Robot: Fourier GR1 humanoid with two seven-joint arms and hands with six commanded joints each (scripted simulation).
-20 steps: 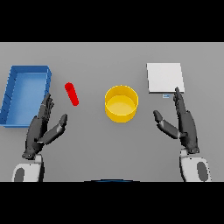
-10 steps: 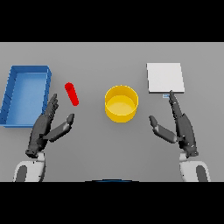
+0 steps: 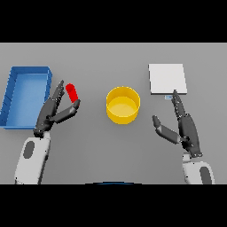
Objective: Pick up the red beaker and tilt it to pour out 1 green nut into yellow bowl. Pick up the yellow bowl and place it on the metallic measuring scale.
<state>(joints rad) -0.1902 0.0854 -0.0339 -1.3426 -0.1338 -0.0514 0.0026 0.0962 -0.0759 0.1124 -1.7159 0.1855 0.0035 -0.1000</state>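
Note:
The red beaker [image 3: 71, 92] stands upright on the grey table, left of centre. My left hand [image 3: 52, 111] is open just below and left of it, its fingertips close to the beaker's lower end and apart from it as far as I can see. The yellow bowl [image 3: 123, 104] stands in the middle. The metallic scale [image 3: 167, 78] is a flat pale square at the upper right. My right hand [image 3: 184, 126] is open below the scale, fingers pointing at its near edge. No green nut shows.
A blue bin [image 3: 25, 95] lies at the far left, right beside my left hand.
My left hand has risen up and to the right, toward the red beaker. My right hand has stayed in much the same place.

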